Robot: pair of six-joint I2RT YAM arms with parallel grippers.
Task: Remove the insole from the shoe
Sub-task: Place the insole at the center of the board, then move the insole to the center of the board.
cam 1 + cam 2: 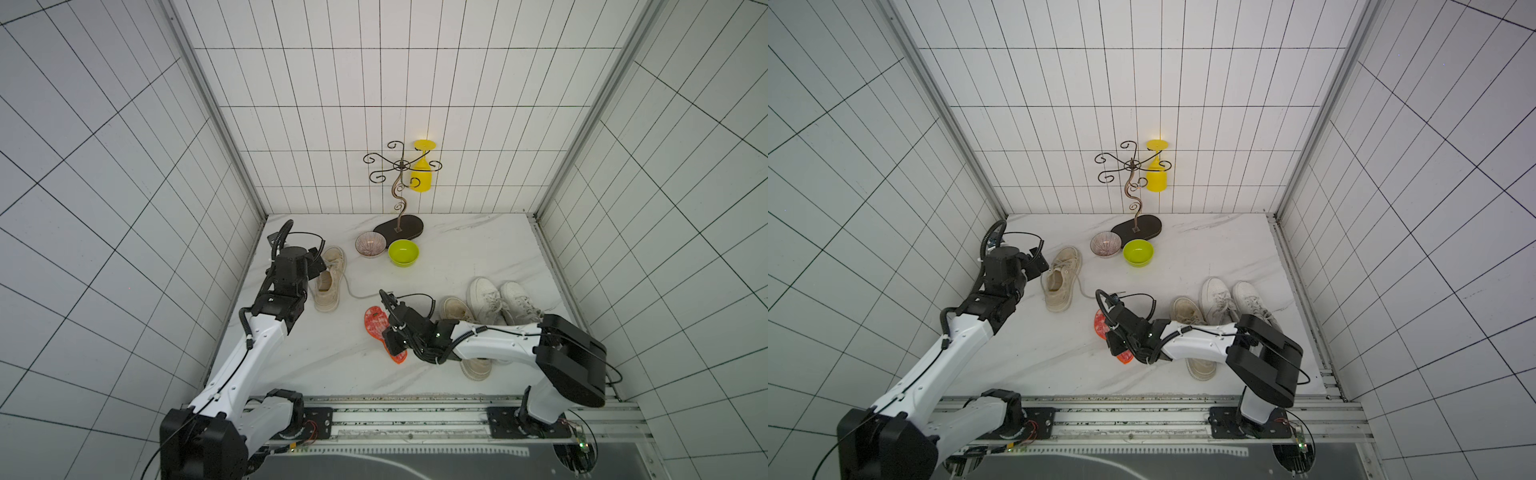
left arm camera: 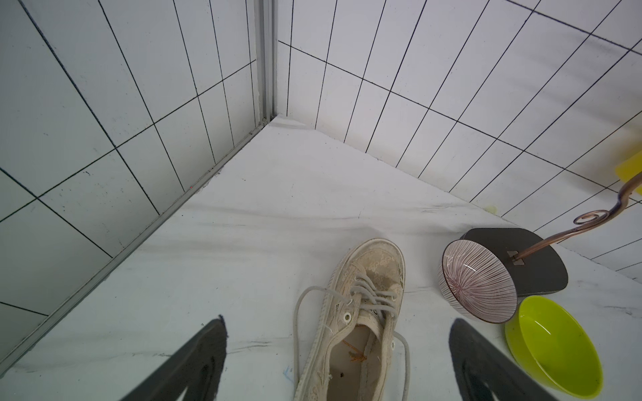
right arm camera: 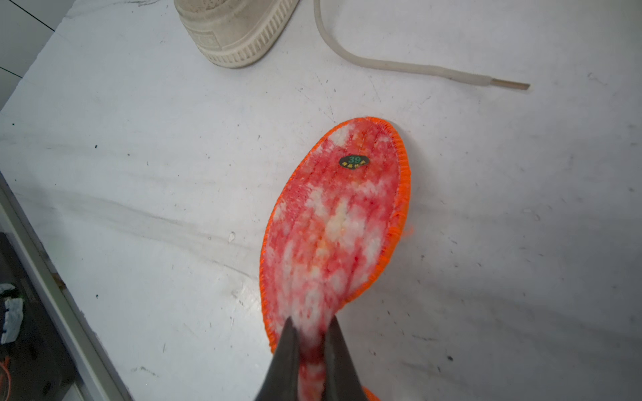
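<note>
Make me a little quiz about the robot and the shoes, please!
1. True or false: the right hand is pinching the orange insole.
2. The left hand by the beige shoe is: A) open, B) shut tight, C) holding a cup.
3. Fill in: the plain bowl beside the striped bowl is coloured ____.

Key: 1 true; 2 A; 3 green.
</note>
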